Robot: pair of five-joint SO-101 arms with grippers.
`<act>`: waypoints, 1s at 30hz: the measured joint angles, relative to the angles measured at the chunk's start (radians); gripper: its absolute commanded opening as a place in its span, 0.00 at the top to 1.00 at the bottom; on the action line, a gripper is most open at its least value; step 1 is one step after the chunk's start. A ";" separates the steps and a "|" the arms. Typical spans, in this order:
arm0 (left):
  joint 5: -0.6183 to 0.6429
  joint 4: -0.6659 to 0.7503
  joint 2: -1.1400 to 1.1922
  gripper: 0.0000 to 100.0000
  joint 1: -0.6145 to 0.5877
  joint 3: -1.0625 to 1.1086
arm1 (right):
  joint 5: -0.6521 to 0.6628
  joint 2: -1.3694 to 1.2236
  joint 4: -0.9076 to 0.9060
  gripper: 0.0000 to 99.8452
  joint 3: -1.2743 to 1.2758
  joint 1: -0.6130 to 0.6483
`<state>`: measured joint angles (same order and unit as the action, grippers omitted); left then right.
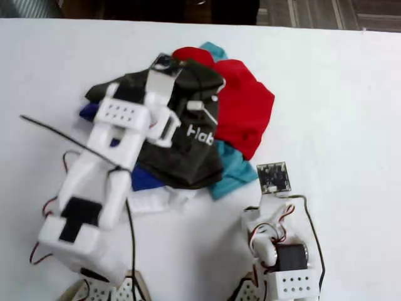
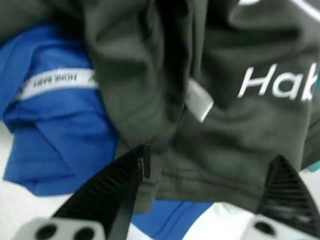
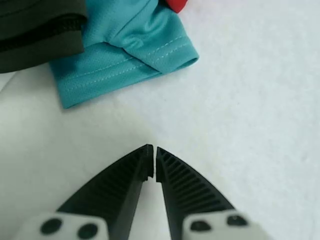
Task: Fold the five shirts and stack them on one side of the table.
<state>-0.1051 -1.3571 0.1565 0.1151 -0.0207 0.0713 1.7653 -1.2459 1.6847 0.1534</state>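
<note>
Five shirts in one heap on the white table (image 1: 338, 94), placed with reference to the dark shirt (image 1: 188, 141), which lies uppermost with white lettering showing.

- The red shirt (image 1: 245, 113) lies against the dark shirt's right side, partly beneath it.
- The teal shirt (image 1: 230, 174) emerges from under its near right corner.
- The blue shirt (image 2: 55, 135) protrudes from under its left side.
- The white shirt (image 1: 156, 199) shows below its near edge, under the blue one.

The left gripper (image 2: 210, 160) hangs directly above the dark shirt, jaws spread wide across its hem, one fingertip (image 2: 141, 159) at the hem's folded edge. The right gripper (image 3: 154, 155) sits over bare table on the near right of the dark shirt, just short of the teal sleeve, its jaws pressed together and holding nothing.
</note>
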 measured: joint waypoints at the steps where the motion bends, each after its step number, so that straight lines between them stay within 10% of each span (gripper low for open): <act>1: 0.000 -0.011 0.035 0.63 0.000 -0.055 | 0.000 0.000 0.000 0.98 0.000 0.000; 13: 0.037 -0.100 0.618 0.64 0.000 -0.574 | 0.000 0.000 0.000 0.98 0.000 0.000; 20: -0.041 -0.361 0.901 0.98 -0.041 -0.982 | 0.000 0.000 0.000 0.98 0.000 0.000; 30: -0.103 -0.413 0.970 0.97 -0.408 -1.119 | 0.000 0.000 0.000 0.98 0.000 0.000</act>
<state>-0.2079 -1.7699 1.1262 -0.2931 -1.1393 0.0713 1.7653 -1.2459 1.6847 0.1534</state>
